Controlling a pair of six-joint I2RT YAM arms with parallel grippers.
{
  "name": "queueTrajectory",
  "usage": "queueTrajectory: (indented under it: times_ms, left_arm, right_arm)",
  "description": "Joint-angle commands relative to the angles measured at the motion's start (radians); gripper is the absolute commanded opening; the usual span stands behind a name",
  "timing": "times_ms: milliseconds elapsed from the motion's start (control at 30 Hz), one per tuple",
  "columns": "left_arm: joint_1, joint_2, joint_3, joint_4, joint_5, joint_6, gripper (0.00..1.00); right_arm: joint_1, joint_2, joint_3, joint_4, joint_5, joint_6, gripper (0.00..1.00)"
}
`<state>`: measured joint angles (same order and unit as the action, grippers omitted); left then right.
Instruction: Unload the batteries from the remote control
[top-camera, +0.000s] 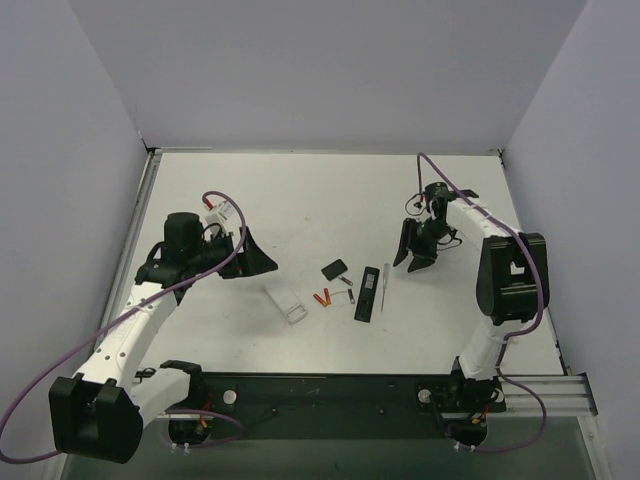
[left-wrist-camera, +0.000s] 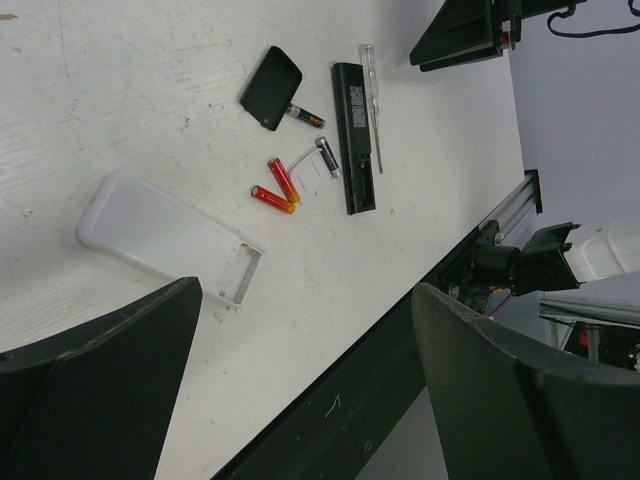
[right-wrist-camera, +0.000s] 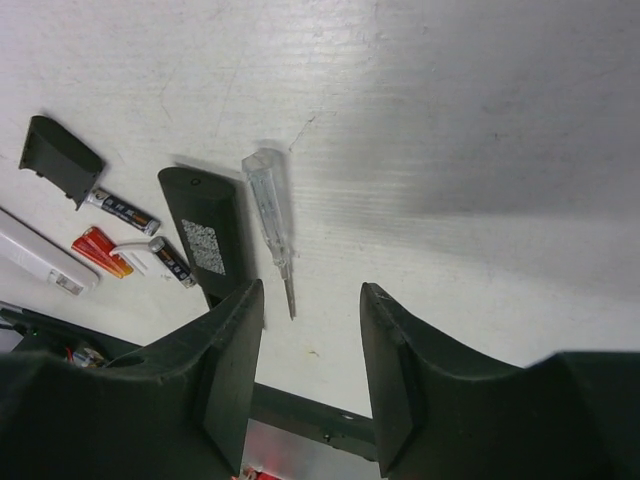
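The remote control (top-camera: 367, 293) is a slim black bar lying flat mid-table; it also shows in the left wrist view (left-wrist-camera: 355, 135) and the right wrist view (right-wrist-camera: 205, 245). Two reddish-orange batteries (top-camera: 321, 297) lie loose on the table just left of it, side by side (left-wrist-camera: 277, 190) (right-wrist-camera: 100, 252). My left gripper (top-camera: 262, 260) is open and empty, well left of the remote (left-wrist-camera: 305, 300). My right gripper (top-camera: 412, 262) is open and empty, hovering just right of the remote (right-wrist-camera: 312, 295).
A black squarish cover (top-camera: 334, 268) and two dark batteries (left-wrist-camera: 306, 117) (left-wrist-camera: 327, 157) lie between the cover and the remote. A thin silver stick (top-camera: 385, 285) lies right of the remote. A whitish flat strip (top-camera: 287, 304) lies left of the orange batteries. The table's front rail (top-camera: 330, 390) runs along the near edge.
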<state>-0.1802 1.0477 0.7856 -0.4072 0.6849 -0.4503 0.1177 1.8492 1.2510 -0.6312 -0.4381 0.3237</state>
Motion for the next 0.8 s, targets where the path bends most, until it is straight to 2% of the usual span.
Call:
queueTrajectory:
  times_ms: [0,167,267,300,367,400,433,567,767]
  left_arm:
    - [0.008,-0.023,0.001,0.044,0.025,0.016,0.98]
    - [0.01,-0.031,0.003,0.068,0.036,0.01,0.98]
    - [0.01,-0.043,-0.008,0.108,0.077,-0.01,0.98]
    - [0.01,-0.046,-0.012,0.122,0.09,-0.017,0.97]
    - [0.011,-0.07,-0.022,0.159,0.102,-0.034,0.97]
    - [0.012,-0.077,-0.025,0.168,0.1,-0.037,0.97]
    - [0.012,-0.09,-0.028,0.183,0.103,-0.039,0.97]
    - [0.01,-0.123,-0.04,0.229,0.13,-0.063,0.97]
    - [0.005,-0.196,-0.058,0.3,0.148,-0.088,0.97]
  right_arm:
    - [0.01,-0.12,0.015,-0.059,0.027,0.017,0.39]
    - [0.094,-0.296,-0.03,-0.055,0.087,0.017,0.44]
    - [0.186,-0.428,-0.074,-0.045,0.157,0.028,0.57]
    - [0.206,-0.462,-0.09,-0.033,0.189,0.035,0.68]
    - [0.279,-0.58,-0.152,-0.015,0.248,0.078,0.75]
    - [0.305,-0.623,-0.177,0.028,0.256,0.087,0.89]
    - [0.353,-0.668,-0.206,0.043,0.283,0.103,0.99]
    - [0.418,-0.933,-0.317,0.116,0.343,0.198,1.0]
    - [0.421,-1.16,-0.429,0.125,0.435,0.275,1.0]
